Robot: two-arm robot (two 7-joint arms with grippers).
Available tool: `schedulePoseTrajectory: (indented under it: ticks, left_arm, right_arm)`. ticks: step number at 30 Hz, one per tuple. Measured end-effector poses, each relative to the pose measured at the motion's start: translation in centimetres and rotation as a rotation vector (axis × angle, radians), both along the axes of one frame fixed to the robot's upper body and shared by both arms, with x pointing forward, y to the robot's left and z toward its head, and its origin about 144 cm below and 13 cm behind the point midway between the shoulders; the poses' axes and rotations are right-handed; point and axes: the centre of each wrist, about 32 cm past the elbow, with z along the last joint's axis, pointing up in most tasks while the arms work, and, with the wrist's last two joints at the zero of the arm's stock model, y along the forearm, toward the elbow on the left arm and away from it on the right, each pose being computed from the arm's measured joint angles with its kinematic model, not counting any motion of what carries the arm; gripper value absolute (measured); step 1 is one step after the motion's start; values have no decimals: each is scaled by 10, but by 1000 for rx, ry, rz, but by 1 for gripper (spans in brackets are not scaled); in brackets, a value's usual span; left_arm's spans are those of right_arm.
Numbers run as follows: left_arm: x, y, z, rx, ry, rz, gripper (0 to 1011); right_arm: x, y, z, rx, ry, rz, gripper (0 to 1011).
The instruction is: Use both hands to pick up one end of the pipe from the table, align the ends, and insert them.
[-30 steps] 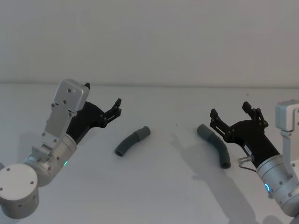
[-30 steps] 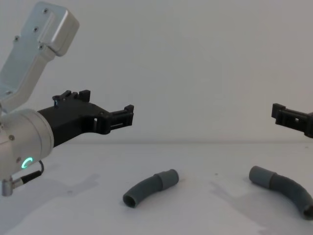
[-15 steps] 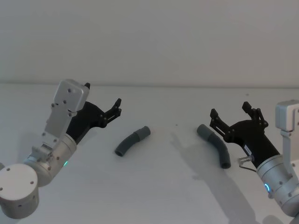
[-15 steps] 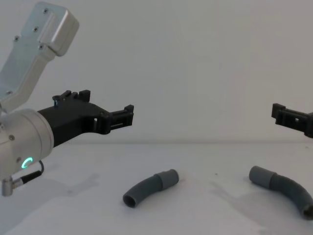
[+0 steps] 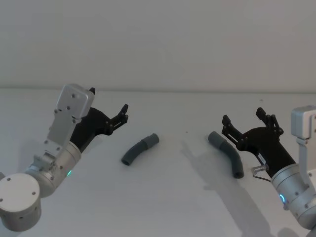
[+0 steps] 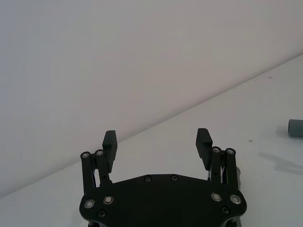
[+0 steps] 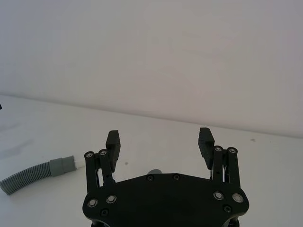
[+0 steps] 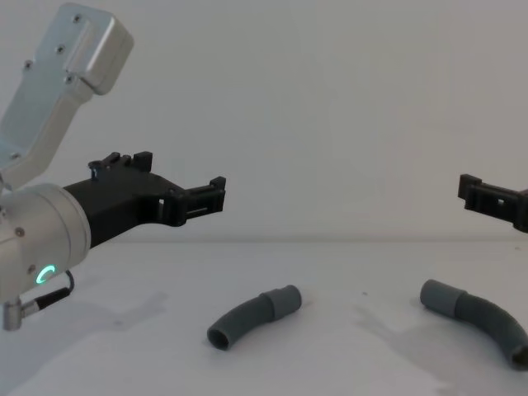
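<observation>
**Both pipe pieces on the table, both grippers open and above them**

The left gripper [image 5: 108, 100] hangs at centre left of the head view, above the table [image 5: 168, 197], with its fingers spread wide and nothing between them. The right gripper [image 5: 243, 117] sits at centre right, equally wide open and empty. The left pipe piece [image 5: 139, 149] lies flat just left of frame centre, well apart from the right pipe piece [image 5: 227, 153], which lies close under the right gripper.

Risks, as I judge them:
- Both pieces are curved and ribbed. A grip on the ribbed bend could let a piece twist or roll in the fingers, so its cuff would point off-axis.
- The facing cuffs, the left cuff [image 5: 152, 139] and the right cuff [image 5: 214, 138], are short. Closing on a cuff itself would cover the part that has to mate.
- The pieces lie flat, so fingers coming down too steeply may strike the table or push a piece away.
- I cannot tell which end has the plug and which the mouth. Pairing the wrong ends would block insertion.
- A small angle error between the two arms would make the cuffs butt together instead of sliding in.

Count: two pipe pieces, two grippers, one table. In the chest view the left piece shows one cuff and one hollow end.
</observation>
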Motion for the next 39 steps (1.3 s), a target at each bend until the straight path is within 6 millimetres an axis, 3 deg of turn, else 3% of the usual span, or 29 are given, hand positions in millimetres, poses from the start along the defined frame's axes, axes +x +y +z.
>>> schedulePoseTrajectory:
  ticks: [20,39]
  left_arm:
    - [1,2,2,12,22,-20,1001]
    - [18,14,32,142,227,-217,1001]
  right_arm:
    - [0,0,0,0,0,0,1000]
    - [0,0,0,0,0,0,1000]
